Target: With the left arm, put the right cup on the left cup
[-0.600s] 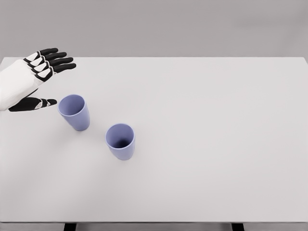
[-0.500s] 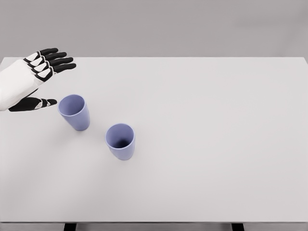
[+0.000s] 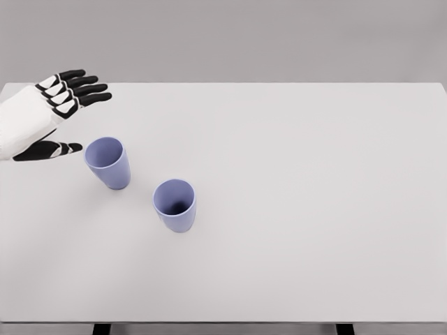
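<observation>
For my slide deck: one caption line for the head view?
Open left robot hand hovers beside two upright lavender plastic cups on a white table.

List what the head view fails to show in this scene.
- Left hand: its arm is cut off by the picture's left edge.
- Right arm: outside the frame entirely.
- Left lavender plastic cup and right lavender plastic cup: each cup's far outer wall is hidden by the cup itself.
- White table: legs cut off by the bottom edge.

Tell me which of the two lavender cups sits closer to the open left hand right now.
The left cup, the one farther back on the table. It stands just right of the left hand, off its thumb tip. The right cup stands nearer the camera, farther from the hand.
</observation>
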